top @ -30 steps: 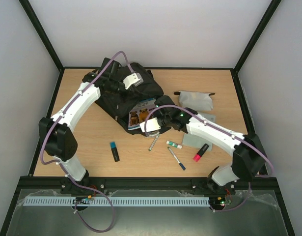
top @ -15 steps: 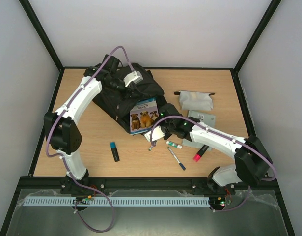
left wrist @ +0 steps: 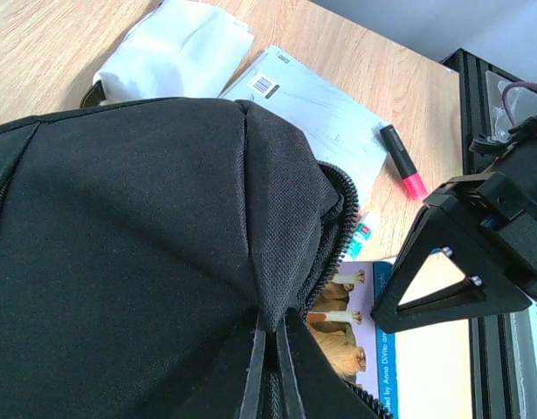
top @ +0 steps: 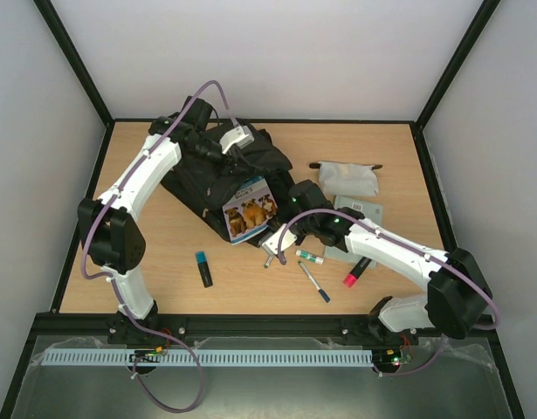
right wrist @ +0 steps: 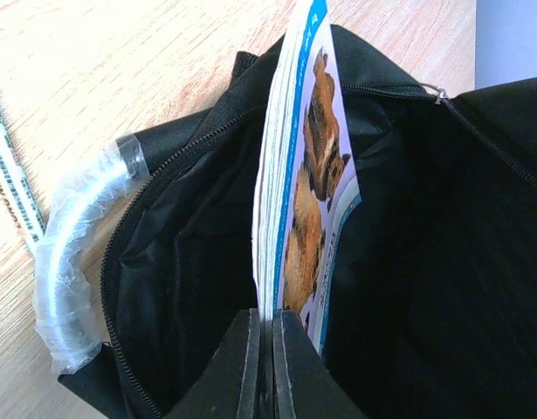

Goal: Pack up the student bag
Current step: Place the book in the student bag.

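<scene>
The student bag [top: 207, 175] is a large black backpack at the back left of the table, its zip open toward the right. My left gripper [top: 236, 150] is shut on a fold of the bag's fabric [left wrist: 270, 288] by the zip and holds the opening up. My right gripper [top: 270, 234] is shut on the edge of a thin book with dogs on its cover [top: 249, 208]. In the right wrist view the book [right wrist: 305, 183] stands on edge, partly inside the open bag [right wrist: 189, 262]. The book also shows in the left wrist view [left wrist: 355, 332].
A whitish pouch [top: 348, 179] and a grey booklet [top: 355, 223] lie to the right. A pink highlighter [top: 356, 271], a green-capped marker [top: 309, 257], a blue pen [top: 313, 282] and a silver pen [top: 270, 257] lie at front right. A blue-capped highlighter [top: 203, 268] lies at front left.
My right gripper has pushed the book slightly left and toward the front. My left gripper has shifted slightly while holding the bag's fabric.
</scene>
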`<state>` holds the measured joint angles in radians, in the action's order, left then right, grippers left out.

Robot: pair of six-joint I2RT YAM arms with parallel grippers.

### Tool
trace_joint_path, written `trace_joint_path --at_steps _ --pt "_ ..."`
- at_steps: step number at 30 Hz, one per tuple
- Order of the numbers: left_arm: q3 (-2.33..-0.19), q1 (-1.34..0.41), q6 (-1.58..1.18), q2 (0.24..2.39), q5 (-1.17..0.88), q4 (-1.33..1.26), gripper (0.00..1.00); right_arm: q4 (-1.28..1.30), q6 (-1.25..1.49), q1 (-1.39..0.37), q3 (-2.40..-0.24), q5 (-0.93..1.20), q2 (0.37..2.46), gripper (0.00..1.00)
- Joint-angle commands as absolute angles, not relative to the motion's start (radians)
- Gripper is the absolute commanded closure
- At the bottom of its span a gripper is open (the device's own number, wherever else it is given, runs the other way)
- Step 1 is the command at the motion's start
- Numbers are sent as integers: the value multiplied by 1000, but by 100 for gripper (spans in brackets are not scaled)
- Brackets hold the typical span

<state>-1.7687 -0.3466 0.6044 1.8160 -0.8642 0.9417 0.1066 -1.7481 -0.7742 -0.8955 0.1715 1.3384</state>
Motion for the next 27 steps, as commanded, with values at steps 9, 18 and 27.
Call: trace_joint_path --at_steps 9,18,27 --pt "-1846 -350 728 1810 -1036 1041 98 1 -1688 -771 -947 55 1475 99" --pt "-1867 -360 752 1798 -1059 1076 98 -159 -1692 -741 -973 93 1596 99" --pt "-1881 -362 770 1791 -1058 1099 98 -357 -1684 -734 -1002 62 1739 99"
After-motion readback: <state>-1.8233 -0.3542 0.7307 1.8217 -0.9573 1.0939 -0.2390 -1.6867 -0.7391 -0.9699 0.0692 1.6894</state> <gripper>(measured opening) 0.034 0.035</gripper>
